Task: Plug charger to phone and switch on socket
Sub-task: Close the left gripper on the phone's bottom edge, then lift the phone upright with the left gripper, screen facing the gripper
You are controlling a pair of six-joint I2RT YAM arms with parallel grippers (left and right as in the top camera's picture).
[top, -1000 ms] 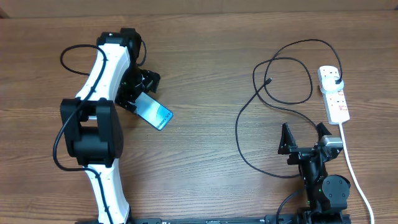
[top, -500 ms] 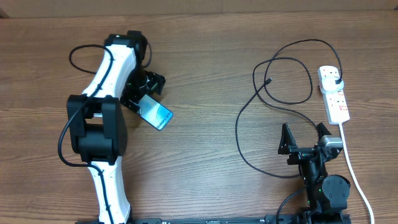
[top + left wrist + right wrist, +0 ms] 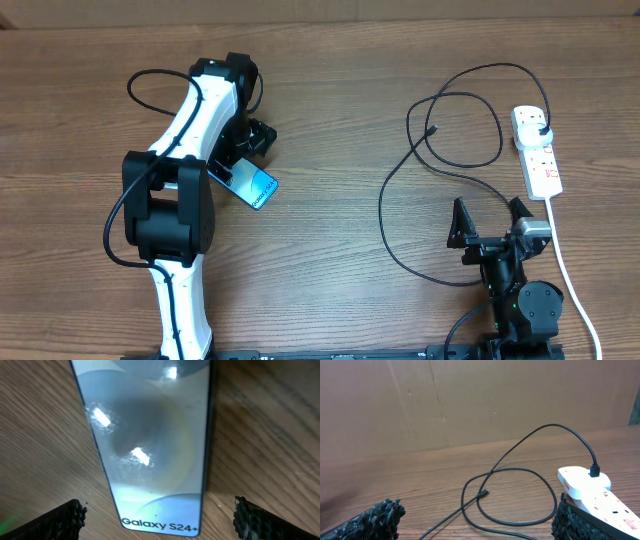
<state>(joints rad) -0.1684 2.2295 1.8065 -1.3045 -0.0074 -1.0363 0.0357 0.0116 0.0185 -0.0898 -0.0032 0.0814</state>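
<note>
The left tool is wide astride the phone, lower frame. I think it should close squarely on the long edges, ends free.

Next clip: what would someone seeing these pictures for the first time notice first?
The bright blue phone lies left of centre, the left gripper open above it, and the screen fills the left wrist view. On the right, the black charger sprawls in loops from the white socket, its connector tip lying free on the table.
</note>
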